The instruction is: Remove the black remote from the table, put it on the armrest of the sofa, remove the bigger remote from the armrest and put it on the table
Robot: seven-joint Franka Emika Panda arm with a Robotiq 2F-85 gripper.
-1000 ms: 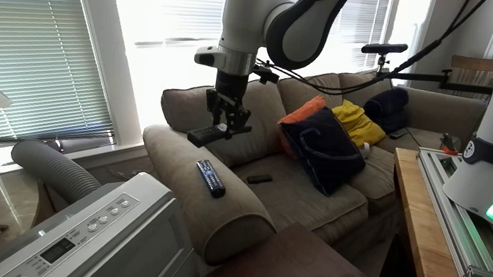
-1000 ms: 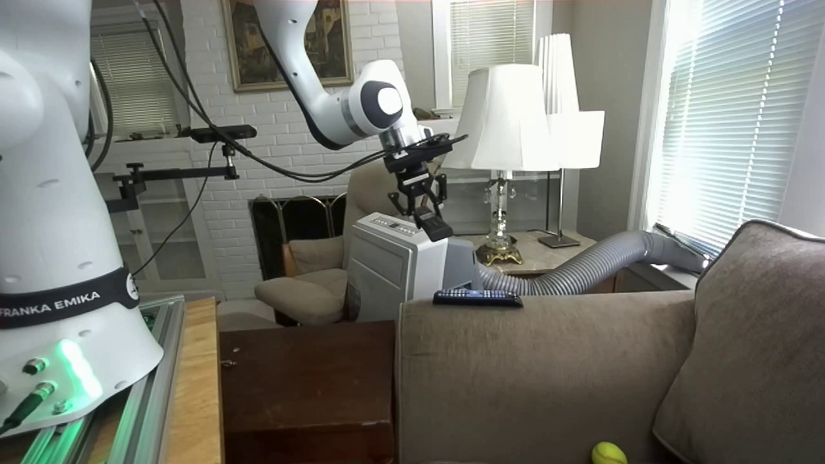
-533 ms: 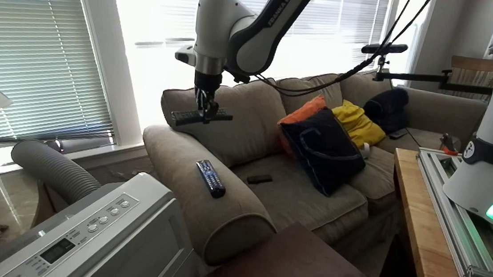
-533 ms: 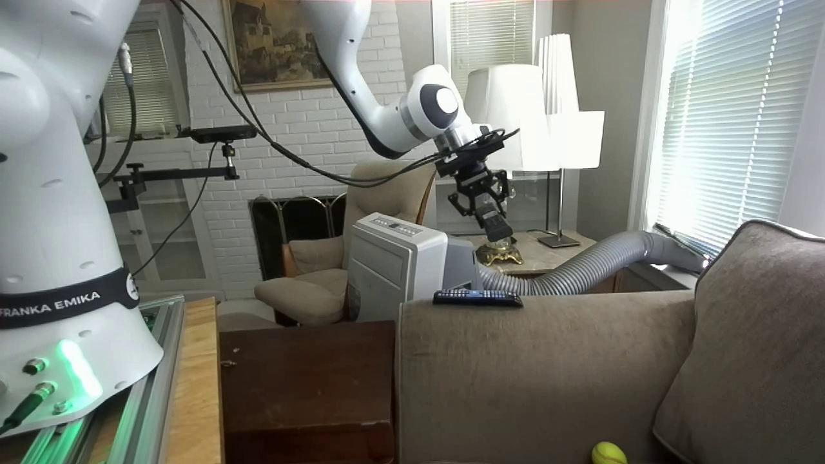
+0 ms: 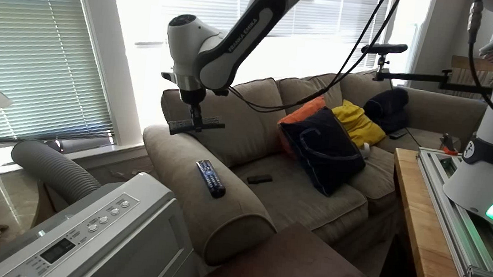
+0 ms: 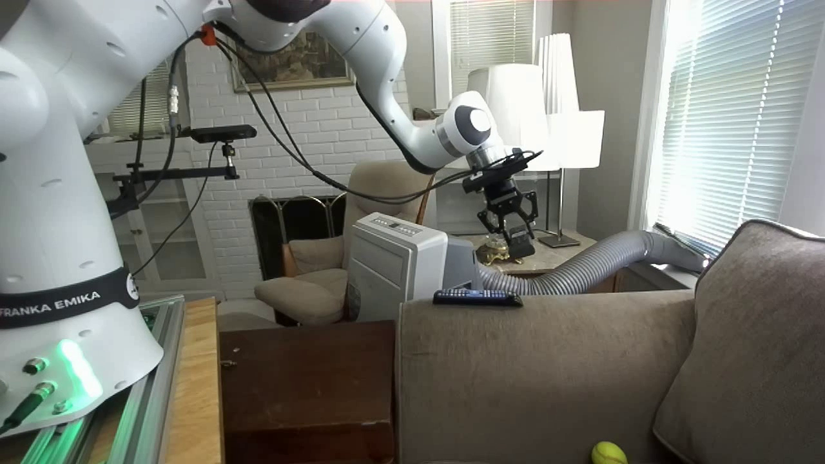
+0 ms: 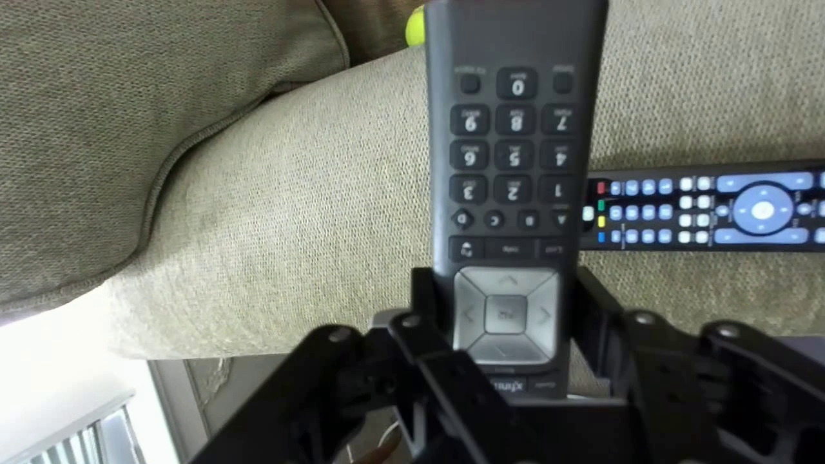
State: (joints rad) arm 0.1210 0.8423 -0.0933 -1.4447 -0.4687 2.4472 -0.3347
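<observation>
My gripper (image 5: 196, 126) is shut on the black remote (image 7: 512, 154), which has dark number keys and a silver pad. It holds the remote above the armrest (image 6: 548, 348), crosswise to it, with a gap below. The held remote also shows in both exterior views (image 5: 180, 127) (image 6: 520, 246). The bigger remote (image 5: 210, 178), with pale blue and white buttons, lies lengthwise on the armrest nearer the table. It shows in the wrist view (image 7: 702, 209) partly behind the held remote. The brown table (image 5: 302, 270) stands at the armrest's front end, beside the sofa (image 5: 334, 208).
A small dark bar (image 5: 259, 179) lies on the seat cushion. A grey air unit (image 5: 140, 232) with a hose (image 5: 54, 168) stands close beside the armrest. Pillows (image 5: 321, 149) lean on the sofa. A tennis ball (image 6: 608, 453) lies on the seat. Lamps (image 6: 506, 116) stand behind.
My gripper has carried the black remote toward the window end of the armrest and, in the last half second, lowered. The remote has turned somewhat. The bigger remote has not moved.
</observation>
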